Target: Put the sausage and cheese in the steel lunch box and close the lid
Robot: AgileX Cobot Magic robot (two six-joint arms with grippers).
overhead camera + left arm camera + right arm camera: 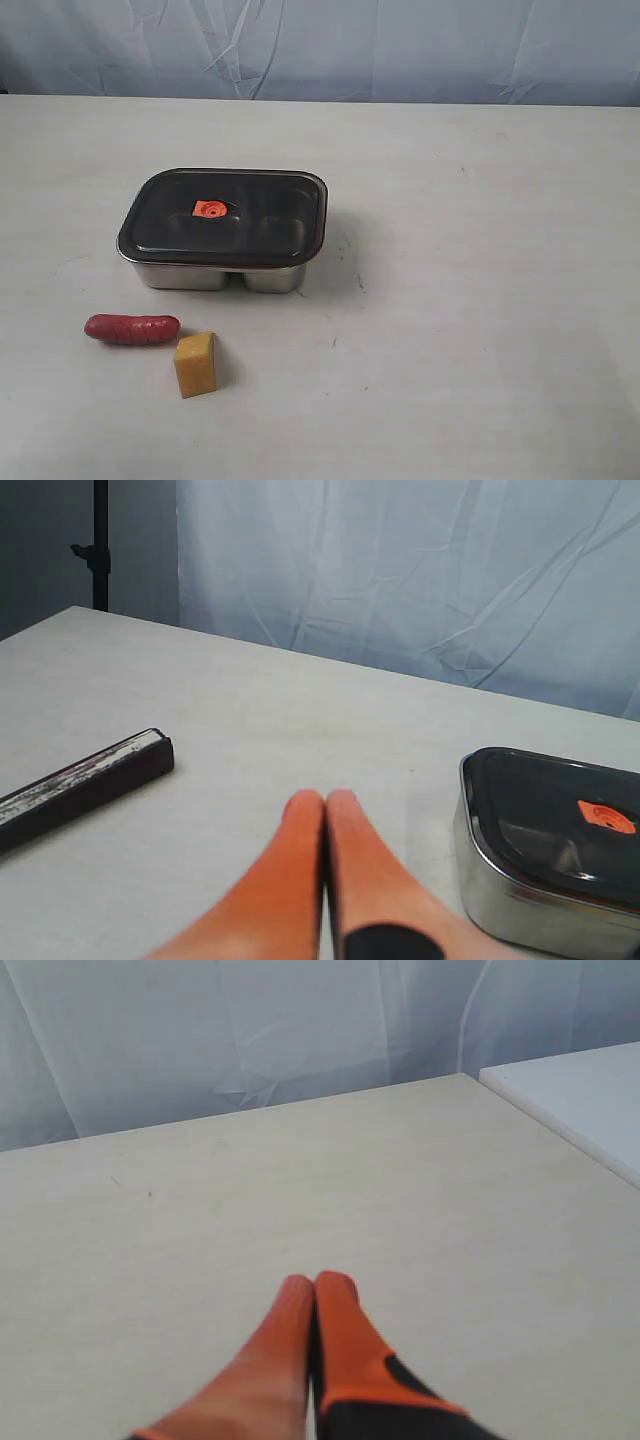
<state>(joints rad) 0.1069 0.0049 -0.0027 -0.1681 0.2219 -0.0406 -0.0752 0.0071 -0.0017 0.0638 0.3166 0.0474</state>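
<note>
My left fingers point(295, 865) are pressed together, holding nothing, above the pale surface point(480, 300). Farthest left I see the glossy red sausage point(132, 328) lying flat, with the yellow-orange cheese wedge point(196, 364) just beside its right end. Behind them stands the shiny rectangular steel lunch box point(190, 277), its dark translucent orange-tabbed lid point(260, 225) on. My right fingers point(285, 1350) are together too, empty.

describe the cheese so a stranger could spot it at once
Find the shiny rectangular steel lunch box with its dark lid on the pale table. Nearer the camera lie two items: the cheese is the stubby yellow-orange block, not the long red sausage.
</note>
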